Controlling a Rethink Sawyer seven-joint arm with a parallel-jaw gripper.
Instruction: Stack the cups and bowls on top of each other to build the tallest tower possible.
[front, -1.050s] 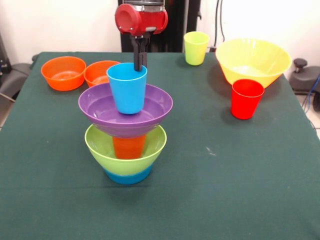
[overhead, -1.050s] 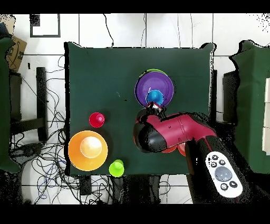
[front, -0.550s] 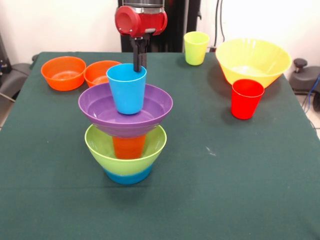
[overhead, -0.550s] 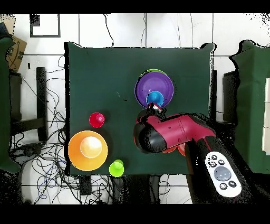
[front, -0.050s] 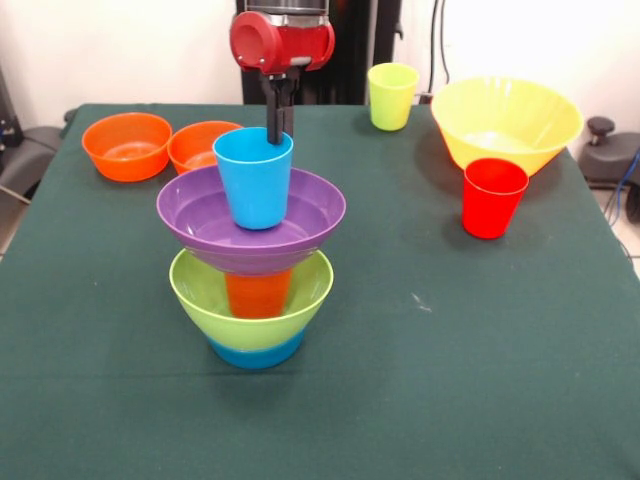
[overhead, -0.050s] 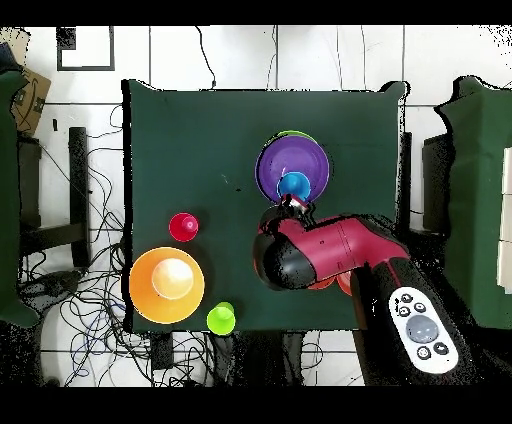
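Note:
The tower stands at front left: a small blue bowl (front, -0.050s: 256, 350) lowest, then a lime green bowl (front, -0.050s: 200, 290), an orange cup (front, -0.050s: 258, 293), a wide purple bowl (front, -0.050s: 195, 215) and a light blue cup (front, -0.050s: 255, 180) upright on top. My gripper (front, -0.050s: 279, 128) comes down from above and is shut on the far rim of the light blue cup (overhead, -0.050s: 294, 184). In the overhead view my gripper (overhead, -0.050s: 290, 203) sits at the edge of the purple bowl (overhead, -0.050s: 275, 165). A red cup (front, -0.050s: 493, 196), a yellow-green cup (front, -0.050s: 392, 95), the largest yellow bowl (front, -0.050s: 505, 120) and two small orange bowls (front, -0.050s: 127, 145) (front, -0.050s: 195, 147) stand loose.
The loose cups and yellow bowl are at the right of the front view, and the orange bowls at the far left. In the overhead view the arm (overhead, -0.050s: 330, 250) covers the orange bowls. The red cup (overhead, -0.050s: 183, 226) and yellow-green cup (overhead, -0.050s: 221, 318) stand by the yellow bowl (overhead, -0.050s: 166, 285).

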